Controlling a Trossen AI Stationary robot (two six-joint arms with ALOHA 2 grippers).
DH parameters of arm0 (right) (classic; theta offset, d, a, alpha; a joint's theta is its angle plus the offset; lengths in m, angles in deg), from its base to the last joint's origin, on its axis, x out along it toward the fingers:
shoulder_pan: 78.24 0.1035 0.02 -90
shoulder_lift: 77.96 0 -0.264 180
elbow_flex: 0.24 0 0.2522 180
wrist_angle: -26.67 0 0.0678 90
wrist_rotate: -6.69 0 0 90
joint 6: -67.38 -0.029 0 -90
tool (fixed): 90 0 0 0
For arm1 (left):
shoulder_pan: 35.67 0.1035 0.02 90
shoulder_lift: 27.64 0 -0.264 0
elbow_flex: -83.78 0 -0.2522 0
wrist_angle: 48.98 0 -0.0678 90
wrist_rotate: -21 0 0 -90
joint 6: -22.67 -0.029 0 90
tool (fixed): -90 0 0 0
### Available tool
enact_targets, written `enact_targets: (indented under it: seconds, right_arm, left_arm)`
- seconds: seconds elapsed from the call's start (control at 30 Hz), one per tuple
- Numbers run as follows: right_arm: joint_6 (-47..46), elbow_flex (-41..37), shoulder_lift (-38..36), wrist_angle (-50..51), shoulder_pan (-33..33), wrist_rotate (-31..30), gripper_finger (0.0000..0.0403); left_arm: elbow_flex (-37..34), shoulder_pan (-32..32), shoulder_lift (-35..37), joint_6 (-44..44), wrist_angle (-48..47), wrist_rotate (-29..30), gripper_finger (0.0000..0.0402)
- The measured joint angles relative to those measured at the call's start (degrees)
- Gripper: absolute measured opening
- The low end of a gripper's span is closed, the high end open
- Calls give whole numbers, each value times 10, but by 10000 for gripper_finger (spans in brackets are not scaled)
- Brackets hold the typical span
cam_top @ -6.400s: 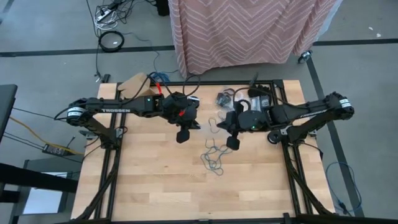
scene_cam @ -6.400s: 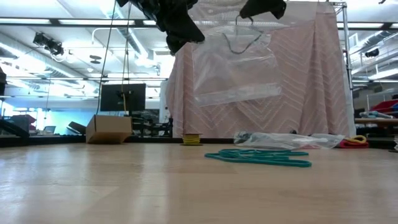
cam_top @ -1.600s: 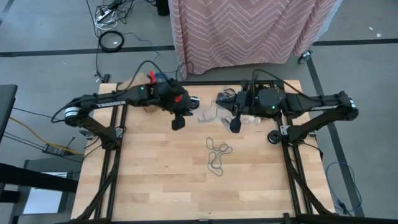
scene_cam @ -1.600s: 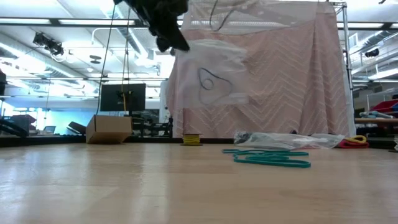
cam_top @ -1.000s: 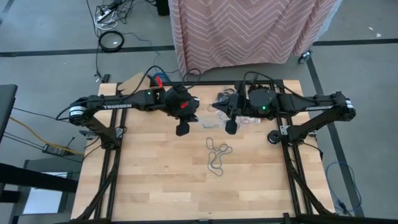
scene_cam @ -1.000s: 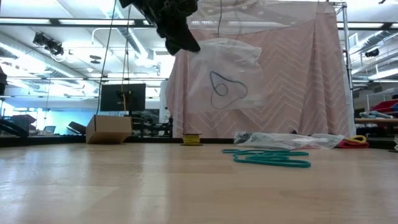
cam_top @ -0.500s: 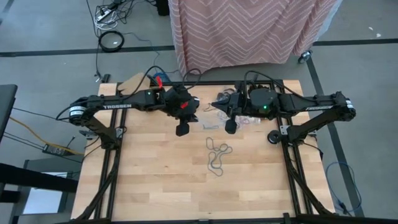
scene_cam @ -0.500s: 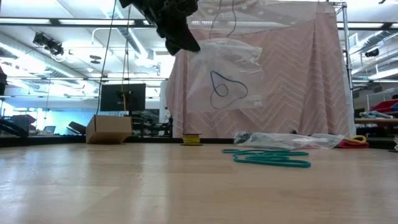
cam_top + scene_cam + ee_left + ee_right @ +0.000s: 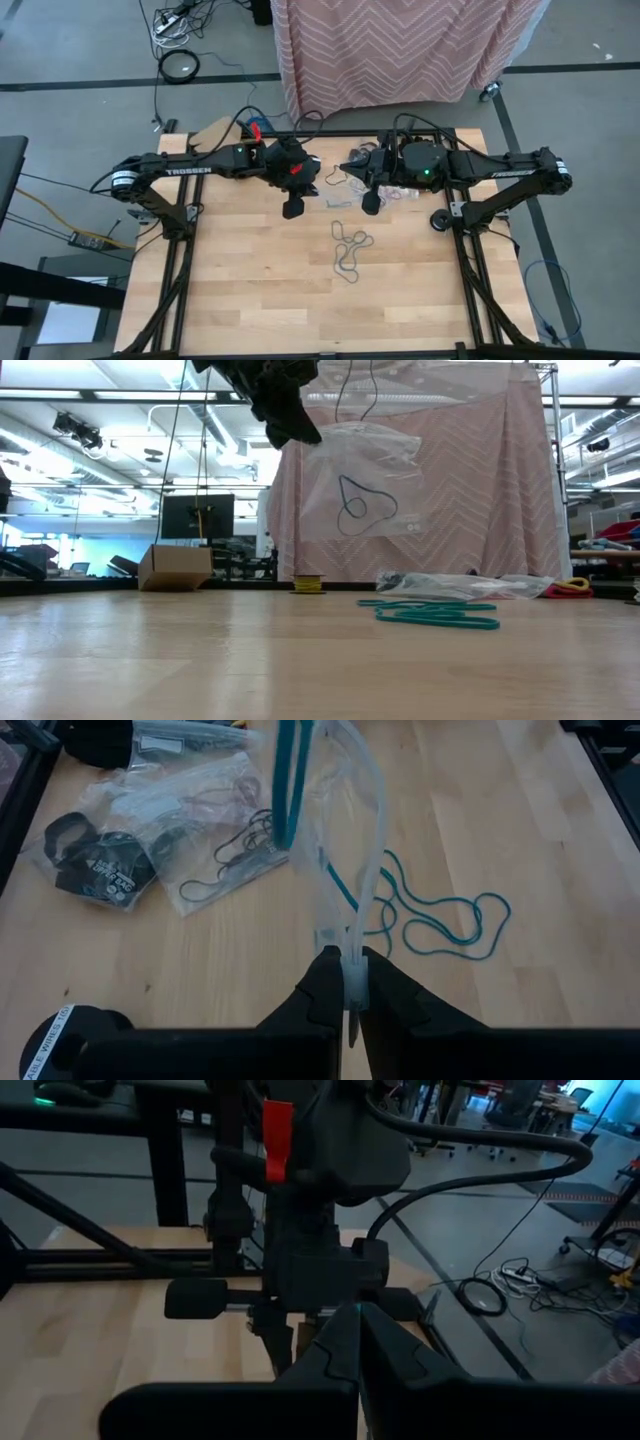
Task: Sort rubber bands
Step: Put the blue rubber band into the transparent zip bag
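your left gripper [image 9: 346,982] is pinched narrow on the edge of a clear plastic bag [image 9: 362,480], held well above the table [image 9: 250,290]; a dark rubber band [image 9: 352,500] hangs inside it. the film looks thin and slippery, so grip the edge, not the body. loose teal rubber bands [image 9: 347,250] lie at mid-table: light, floppy, likely to tangle; take one strand near its outer loop. your right gripper [image 9: 357,1342] is fully closed, facing the left arm, and whether it grips the bag is unclear.
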Motion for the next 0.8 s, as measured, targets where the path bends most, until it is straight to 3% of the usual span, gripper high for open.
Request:
enact_targets:
  seconds: [0.8]
  right_arm:
    - [-2, 0, 0, 3, 2, 2, 0]
  left_arm:
    - [0, 0, 0, 0, -2, 0, 26]
